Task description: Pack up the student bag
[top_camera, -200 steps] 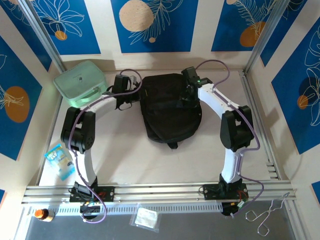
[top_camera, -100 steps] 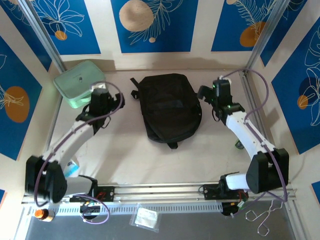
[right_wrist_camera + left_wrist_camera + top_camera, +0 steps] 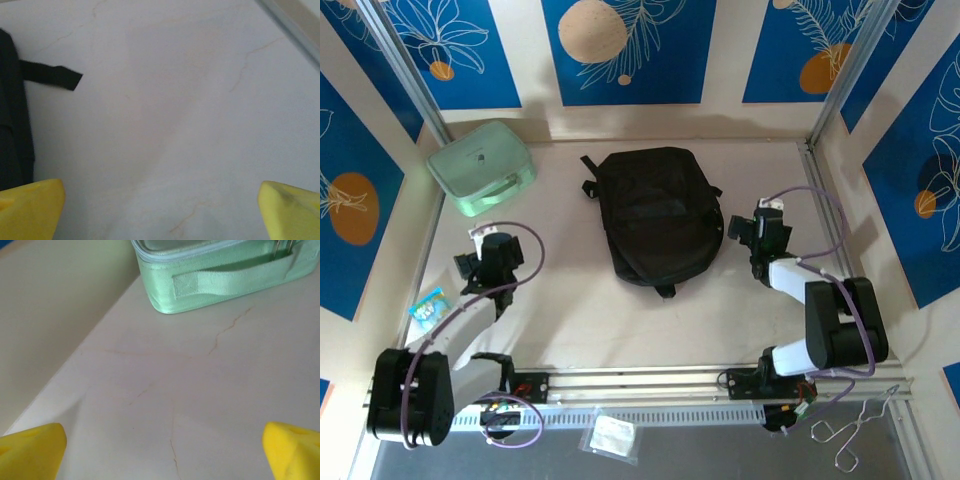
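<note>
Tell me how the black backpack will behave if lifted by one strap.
The backpack lies flat and slumped, so it would probably sag and fold, not hold shape. It looks thin, so likely light for its size. Its loose strap trails on the table; a push may bunch the fabric.

We count one black student bag (image 3: 655, 215), one mint-green case (image 3: 480, 167), one blue packet (image 3: 428, 306), one clear plastic pouch (image 3: 613, 437), one pair of metal tongs (image 3: 865, 412) and two robot arms, namely one left arm (image 3: 410, 395) and one right arm (image 3: 840, 322).
</note>
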`<action>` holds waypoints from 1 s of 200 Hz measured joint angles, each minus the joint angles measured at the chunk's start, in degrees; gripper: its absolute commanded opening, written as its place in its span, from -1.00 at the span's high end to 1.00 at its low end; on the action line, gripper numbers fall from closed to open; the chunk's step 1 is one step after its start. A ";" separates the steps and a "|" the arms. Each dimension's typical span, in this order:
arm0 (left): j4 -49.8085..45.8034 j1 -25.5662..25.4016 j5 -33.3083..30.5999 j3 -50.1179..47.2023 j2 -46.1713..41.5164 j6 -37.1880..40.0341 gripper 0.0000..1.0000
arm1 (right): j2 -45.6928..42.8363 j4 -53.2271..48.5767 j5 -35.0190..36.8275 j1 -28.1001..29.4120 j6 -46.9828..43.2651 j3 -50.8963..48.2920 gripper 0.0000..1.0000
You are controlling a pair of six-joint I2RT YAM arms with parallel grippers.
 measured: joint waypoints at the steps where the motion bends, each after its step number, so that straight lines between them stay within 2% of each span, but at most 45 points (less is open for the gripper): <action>1: 0.35 0.15 0.22 -0.20 0.20 0.07 -0.99 | 0.07 0.26 -0.17 0.00 -0.07 -0.11 -0.99; 55: 19.98 2.14 13.60 -5.90 7.58 6.43 -0.99 | 1.81 17.90 -10.91 -1.03 -4.94 -8.50 -0.99; 93: 31.34 2.27 21.11 -6.75 12.35 9.44 -0.99 | 4.17 25.24 -14.78 -1.99 -5.68 -10.23 -0.99; 153: 42.99 2.36 28.46 -5.27 26.38 10.73 -0.99 | 4.61 27.23 -16.85 -2.25 -5.68 -10.29 -0.99; 200: 43.17 2.34 29.00 -3.13 27.23 11.34 -0.99 | 4.92 25.33 -15.85 -2.36 -5.03 -8.48 -0.99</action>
